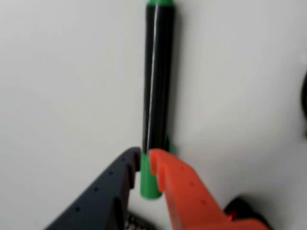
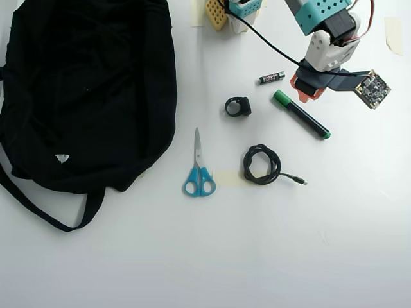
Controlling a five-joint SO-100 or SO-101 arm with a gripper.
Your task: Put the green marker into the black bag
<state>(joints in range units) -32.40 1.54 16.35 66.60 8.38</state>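
Note:
The green marker (image 2: 302, 116) lies flat on the white table, with its green cap pointing up-left in the overhead view. The wrist view shows its black barrel (image 1: 158, 72) running up the frame from the fingers. My gripper (image 1: 145, 155) hovers above the marker near its cap, with a black finger (image 1: 115, 182) on the left and an orange finger (image 1: 182, 187) on the right. The gap between them is narrow and green shows in it. They do not press on the cap. In the overhead view the gripper (image 2: 300, 90) is at the marker's cap end. The black bag (image 2: 90, 83) lies far left.
A small black battery (image 2: 271, 77) and a black ring-shaped piece (image 2: 238, 106) lie left of the marker. Blue-handled scissors (image 2: 199, 170) and a coiled black cable (image 2: 261, 165) lie lower down. The arm's base (image 2: 244, 8) stands at the top edge.

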